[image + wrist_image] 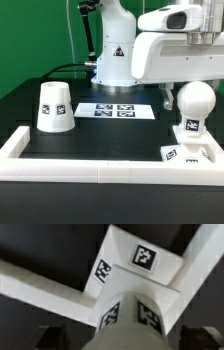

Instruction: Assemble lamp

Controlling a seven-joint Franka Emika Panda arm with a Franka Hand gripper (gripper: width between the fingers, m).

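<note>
The round white bulb (193, 103) stands upright on the flat angular base (186, 151) at the exterior view's right, close to the white frame's corner. My gripper (187, 88) hangs over the bulb, open. In the wrist view its dark fingers (50, 338) stand on either side of the bulb (130, 319), each with a dark gap to it. The base (138, 259) with its tags shows beyond the bulb. The tapered shade (54, 106) stands mouth down at the exterior view's left, far from the gripper.
A low white frame (70, 166) borders the black table at the front and sides; its wall (40, 287) lies close to the base. The marker board (107, 109) lies flat at the middle back. The big white robot pedestal (115, 55) stands behind it.
</note>
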